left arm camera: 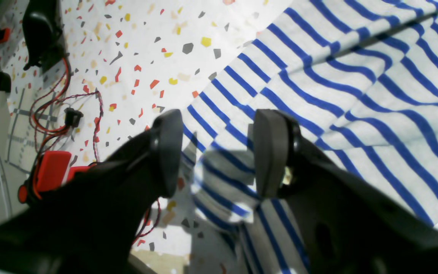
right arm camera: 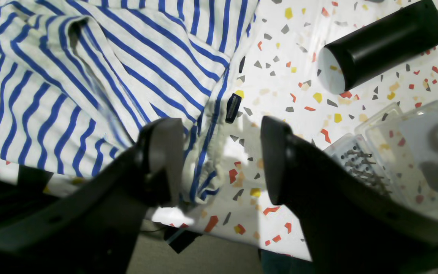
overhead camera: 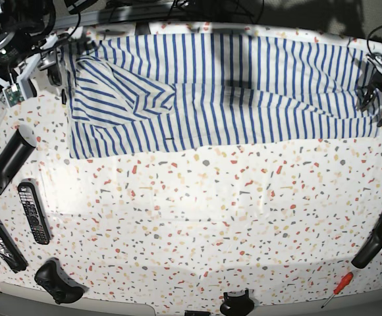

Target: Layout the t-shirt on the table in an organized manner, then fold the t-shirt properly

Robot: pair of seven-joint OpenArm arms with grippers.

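**T-SHIRT SPREAD ALONG FAR EDGE: BOTH GRIPPERS APART, NOTHING HELD**

Position of work item. The t-shirt [overhead camera: 224,89] lies on the table [overhead camera: 197,224] as a long band along the far edge, running nearly corner to corner in the base view. Most of it is flat; one section near the far corner on that view's left is doubled over w/ creases, approx. where a sleeve sits. Judgement: layout is not yet tidy there, and no fold is started.

Left gripper [left arm camera: 219,152]. Jaws apart. Cloth edge lies between and below the pads, but neither pad clamps it. Sits over the shirt end at the far corner on the base view's right, likely so that end can be drawn flat.

Right gripper [right arm camera: 222,160]. Jaws apart, wide. One finger [right arm camera: 164,152] sits just beside the hemmed shirt edge; the gap spans the hem and bare table. A small dark tag [right arm camera: 233,107] shows at the cloth edge nearby.

Clutter. Black cylinder [right arm camera: 384,42] and clear plastic box [right arm camera: 405,148] are near the right gripper; remote [overhead camera: 31,212] and screwdriver [overhead camera: 336,290] lie well apart from the cloth, toward the near edge.

Next, est.: flatten the creased section before folding.
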